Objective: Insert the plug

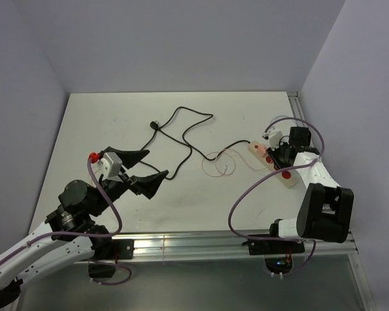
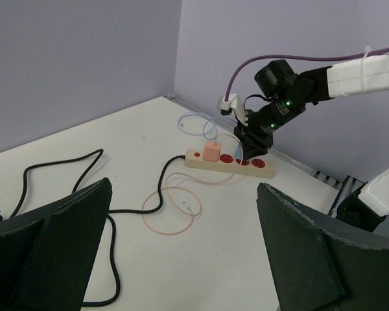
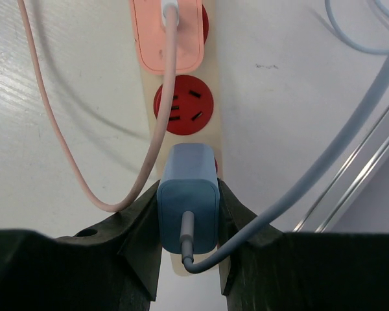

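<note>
Squarely between right tool [image 3: 188, 227] pads, clamped: rounded matte-blue plug [image 3: 188, 204] over cream strip [image 3: 147, 97]; left tool [image 1: 147, 170] released.

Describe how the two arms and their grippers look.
Both arms have white link shells with black joints. A purple cable loops along the left arm; another runs along the right arm. The left gripper has broad black wedge-shaped fingers. Green lights glow on the right wrist.

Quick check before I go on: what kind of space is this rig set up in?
Probably a lab test cell, not a home: a bare white table boxed in by plain lavender walls, with an aluminium rail at the near edge. A power strip and loose cables lie on it.
</note>
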Available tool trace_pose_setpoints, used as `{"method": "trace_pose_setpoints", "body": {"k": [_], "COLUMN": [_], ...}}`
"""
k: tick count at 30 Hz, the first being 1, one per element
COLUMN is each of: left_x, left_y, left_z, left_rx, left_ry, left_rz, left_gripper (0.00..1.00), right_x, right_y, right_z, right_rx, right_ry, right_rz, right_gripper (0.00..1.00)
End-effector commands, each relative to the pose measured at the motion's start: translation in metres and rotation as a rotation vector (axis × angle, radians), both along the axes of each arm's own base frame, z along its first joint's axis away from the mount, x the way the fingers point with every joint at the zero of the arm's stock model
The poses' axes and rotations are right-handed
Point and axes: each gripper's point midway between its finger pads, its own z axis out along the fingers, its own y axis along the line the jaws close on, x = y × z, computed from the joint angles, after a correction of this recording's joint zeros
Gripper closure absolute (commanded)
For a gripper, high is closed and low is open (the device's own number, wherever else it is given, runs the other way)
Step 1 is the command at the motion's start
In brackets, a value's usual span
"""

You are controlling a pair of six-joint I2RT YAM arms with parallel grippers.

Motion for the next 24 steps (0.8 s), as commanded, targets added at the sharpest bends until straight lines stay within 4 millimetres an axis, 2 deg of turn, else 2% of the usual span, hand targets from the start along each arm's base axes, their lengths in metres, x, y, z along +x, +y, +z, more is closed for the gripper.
{"method": "trace_pose_setpoints", "body": {"k": [1,8,14,24], "left_x": [-0.006,-0.004,-0.004,-0.009], "left_y": [-0.002,-0.001,0.0,0.002], "left_z": [0.008,0.006,0.006,0.01], "left_rx": [-0.025,-0.015,-0.019,-0.034], "left_ry": [-0.024,-0.025,-0.028,-0.043], "left_rz": [-0.029,-0.016,-0.011,-0.02], "left_gripper": [0.01,0.01,0.0,0.01], "right_x": [0.01,0.007,0.006,-0.016], "right_y": [0.002,-0.006,-0.004,0.003], "right_z": [0.004,-0.001,0.012,0.007], "right_rx": [0.01,0.015,0.027,0.05], "right_ry": [-0.023,0.002,-0.018,-0.034], "right_rz": [0.054,0.032,0.023,-0.014], "right_gripper": [1.0,1.0,1.0,1.0]}}
